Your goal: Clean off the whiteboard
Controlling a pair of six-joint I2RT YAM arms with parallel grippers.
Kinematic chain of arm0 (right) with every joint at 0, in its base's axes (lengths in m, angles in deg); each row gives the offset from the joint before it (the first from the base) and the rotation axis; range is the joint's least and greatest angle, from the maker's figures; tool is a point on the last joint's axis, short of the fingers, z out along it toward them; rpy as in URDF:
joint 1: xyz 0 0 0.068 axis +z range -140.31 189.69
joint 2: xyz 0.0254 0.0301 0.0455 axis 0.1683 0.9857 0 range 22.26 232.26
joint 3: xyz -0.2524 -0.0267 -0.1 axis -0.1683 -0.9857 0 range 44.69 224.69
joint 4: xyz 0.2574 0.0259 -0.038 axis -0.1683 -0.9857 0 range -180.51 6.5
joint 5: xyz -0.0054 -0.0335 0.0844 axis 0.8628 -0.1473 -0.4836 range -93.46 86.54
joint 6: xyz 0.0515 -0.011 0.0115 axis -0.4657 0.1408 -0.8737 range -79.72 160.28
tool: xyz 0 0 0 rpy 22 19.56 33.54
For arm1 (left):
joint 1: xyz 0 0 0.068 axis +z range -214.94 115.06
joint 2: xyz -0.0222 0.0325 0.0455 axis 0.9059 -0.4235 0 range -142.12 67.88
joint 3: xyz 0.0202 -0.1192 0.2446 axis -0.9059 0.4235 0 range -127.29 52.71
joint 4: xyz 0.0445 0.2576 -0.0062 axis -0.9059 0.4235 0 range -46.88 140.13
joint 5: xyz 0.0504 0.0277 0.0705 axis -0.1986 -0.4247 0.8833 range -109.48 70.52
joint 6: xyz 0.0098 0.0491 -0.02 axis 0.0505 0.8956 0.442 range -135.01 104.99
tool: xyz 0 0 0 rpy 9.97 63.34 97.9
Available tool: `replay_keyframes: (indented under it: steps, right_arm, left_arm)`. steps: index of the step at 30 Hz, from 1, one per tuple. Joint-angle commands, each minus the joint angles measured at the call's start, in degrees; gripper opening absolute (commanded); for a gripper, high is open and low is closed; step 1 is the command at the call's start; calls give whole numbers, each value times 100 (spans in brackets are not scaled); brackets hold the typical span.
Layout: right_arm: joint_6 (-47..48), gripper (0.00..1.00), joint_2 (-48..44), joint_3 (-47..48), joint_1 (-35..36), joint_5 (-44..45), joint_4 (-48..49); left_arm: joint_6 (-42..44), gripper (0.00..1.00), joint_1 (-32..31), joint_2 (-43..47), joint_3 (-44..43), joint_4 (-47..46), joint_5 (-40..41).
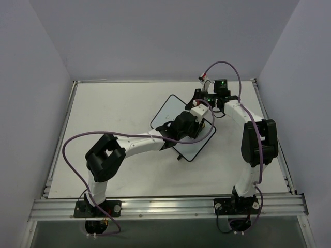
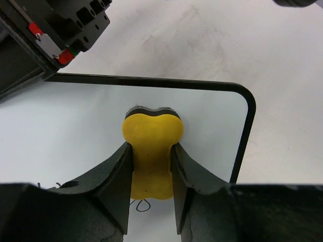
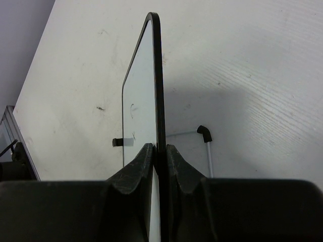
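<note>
At the near edge ran a ribbed metal rail, with both arm bases bolted to it. Beyond it lay the table, a matt white sheet showing faint scuffs up close. Plain pale grey-lilac walls closed it in on the left, right and far sides.

The whiteboard sat right of the table's middle, turned so its corners pointed near and far like a diamond. It didn't lie flat but was tipped up off the table.

The left gripper reached in over the board from the near left. Its fingers were closed tight on the narrow waist of a yellow eraser. The eraser's dark underside met the white face just inside a rounded corner of the black frame. A small pen scribble showed on the board below the eraser, between the fingers.

Farther off, the right gripper came at the board's far right side. Its fingers were nearly together, pinching the thin frame edge between them, one finger on each face. From that wrist the whiteboard showed edge-on, running straight away from the fingertips, with faint marks on its white side.
</note>
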Motion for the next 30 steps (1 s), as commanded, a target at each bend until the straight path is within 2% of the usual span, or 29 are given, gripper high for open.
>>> replay_keyframes:
  steps: [1, 7, 12, 18, 24, 30]
  right_arm:
    - [6, 0, -395, 13, 263, -192, 289]
    - [58, 0, -439, 31, 272, -175, 227]
    - [85, 0, -448, 22, 272, -175, 201]
    - [111, 0, -465, 31, 272, -166, 166]
    - [111, 0, -465, -4, 272, -157, 192]
    - [111, 0, -474, -4, 272, -149, 201]
  left_arm:
    - [-202, 2, -130, -405, -50, 992, -127]
    - [-264, 2, 238, -309, 37, 1302, 269]
    - [-325, 2, 669, -177, 205, 1346, 304]
    - [-352, 2, 898, -71, 266, 1355, 278]
    - [-185, 2, 749, -106, 91, 1416, 295]
    - [-9, 2, 196, -220, 47, 1294, 401]
